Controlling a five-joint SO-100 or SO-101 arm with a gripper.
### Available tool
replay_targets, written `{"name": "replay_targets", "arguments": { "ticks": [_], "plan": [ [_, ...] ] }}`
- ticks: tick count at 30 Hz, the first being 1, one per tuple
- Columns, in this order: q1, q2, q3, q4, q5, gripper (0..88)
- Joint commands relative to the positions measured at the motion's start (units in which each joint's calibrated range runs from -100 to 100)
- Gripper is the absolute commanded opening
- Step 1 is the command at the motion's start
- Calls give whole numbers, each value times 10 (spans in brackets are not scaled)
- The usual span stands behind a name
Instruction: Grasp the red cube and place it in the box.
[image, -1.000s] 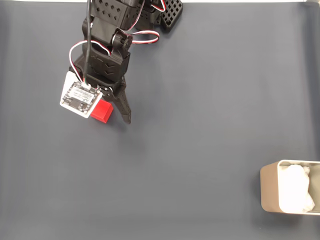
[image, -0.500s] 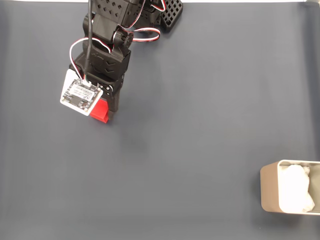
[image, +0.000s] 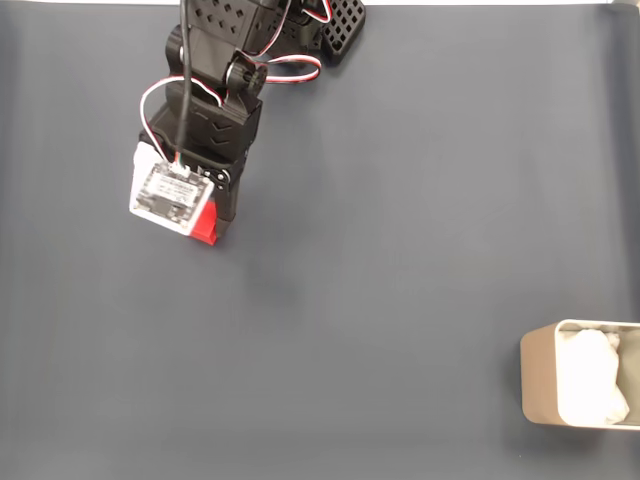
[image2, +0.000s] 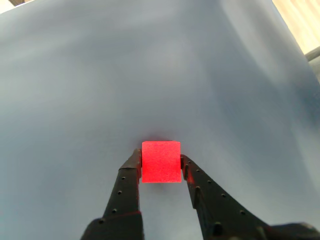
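No readable text anywhere. The small white rectangular circuit board (image: 171, 197) on the arm's wrist, upper left of the fixed view, carries dark print, too small and blurred to make out.

Your arm reaches down from the top edge in the fixed view, wrist pitched toward the mat. The gripper (image2: 161, 161) has both black fingers (image2: 131, 170) pressed flat against the red cube (image2: 161, 162) — one per side, tips level.

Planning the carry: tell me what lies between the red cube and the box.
Bare dark mat; fixed view shows nothing between red cube and box.
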Motion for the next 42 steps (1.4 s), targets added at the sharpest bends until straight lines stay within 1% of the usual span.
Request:
{"name": "replay_targets", "arguments": {
  "ticks": [1, 9, 14, 22, 30, 42],
  "plan": [
    [-21, -38, -67, 62, 3, 0],
    [-116, -93, -215, 243, -27, 0],
    [-186, -99, -303, 304, -40, 0],
    [-289, -54, -436, 320, -33, 0],
    [-377, 56, -592, 320, -22, 0],
    [-448, 242, -793, 318, -11, 0]
  ]
}}
